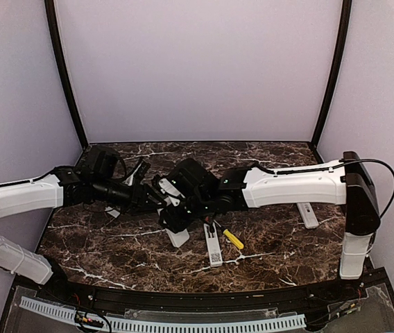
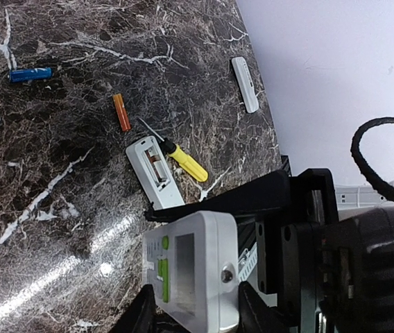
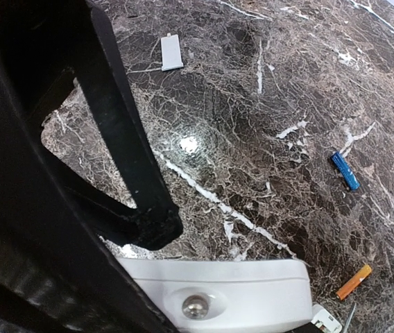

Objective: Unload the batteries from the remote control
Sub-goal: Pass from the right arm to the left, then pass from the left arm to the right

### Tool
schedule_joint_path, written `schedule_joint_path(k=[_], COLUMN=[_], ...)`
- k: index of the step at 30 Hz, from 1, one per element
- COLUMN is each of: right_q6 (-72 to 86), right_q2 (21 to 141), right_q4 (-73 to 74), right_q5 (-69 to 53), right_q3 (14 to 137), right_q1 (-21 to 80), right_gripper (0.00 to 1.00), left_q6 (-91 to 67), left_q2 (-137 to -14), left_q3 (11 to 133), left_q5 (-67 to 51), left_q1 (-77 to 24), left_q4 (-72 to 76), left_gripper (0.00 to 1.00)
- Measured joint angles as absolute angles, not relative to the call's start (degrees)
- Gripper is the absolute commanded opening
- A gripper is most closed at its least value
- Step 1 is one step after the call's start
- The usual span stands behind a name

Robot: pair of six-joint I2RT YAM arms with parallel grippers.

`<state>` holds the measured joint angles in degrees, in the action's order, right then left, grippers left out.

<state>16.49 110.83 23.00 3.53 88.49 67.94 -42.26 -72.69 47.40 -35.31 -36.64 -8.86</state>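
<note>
A white remote control with green buttons and a small screen hangs above the table, between both grippers. My left gripper has a finger against each side of it. The right gripper is clamped on the same remote, with one black finger along its upper edge. The remote's end face and its small lens fill the bottom of the right wrist view. Two batteries lie loose on the marble: a blue one and an orange one. The arms hide them in the top view.
A second white remote lies with its compartment open, next to a yellow-handled screwdriver. A slim white remote rests near the right edge. A small cover lies farther off.
</note>
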Motion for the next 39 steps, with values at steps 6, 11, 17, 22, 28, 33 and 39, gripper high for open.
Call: schedule_joint_path(k=[6, 11, 17, 22, 28, 33, 39], right_q6=[16.7, 17.3, 18.5, 19.1, 20.4, 23.2, 34.5], right_q2=[111.4, 111.7, 111.6, 110.1, 103.8, 95.5, 86.4], right_q4=[23.8, 24.4, 24.9, 22.4, 18.9, 13.5, 2.0], right_q5=[3.9, 3.7, 2.8, 2.9, 4.2, 4.9, 3.1], right_q3=[89.3, 89.3, 89.2, 86.4, 79.0, 72.4, 62.9], right_q1=[67.9, 67.9, 67.8, 67.6, 67.2, 66.6, 62.7], right_gripper=[0.00, 0.03, 0.44, 0.84, 0.95, 0.96, 0.97], left_q6=[-42.5, -41.5, -40.2, -41.8, -45.3, -48.1, -51.0], left_q2=[-74.1, -74.1, -74.1, -73.7, -69.6, -64.4, -57.8], left_q3=[47.4, 47.4, 47.4, 47.4, 47.3, 45.8, 40.4], left_q5=[-34.9, -34.4, -33.4, -32.0, -27.2, -23.2, -20.9], left_q1=[-38.3, -38.7, -38.8, -39.1, -38.8, -37.7, -35.8], left_q4=[-8.8, -8.5, -8.8, -8.8, -8.9, -6.9, 0.7], left_gripper=[0.27, 0.12, 0.00, 0.00, 0.00, 0.00, 0.00])
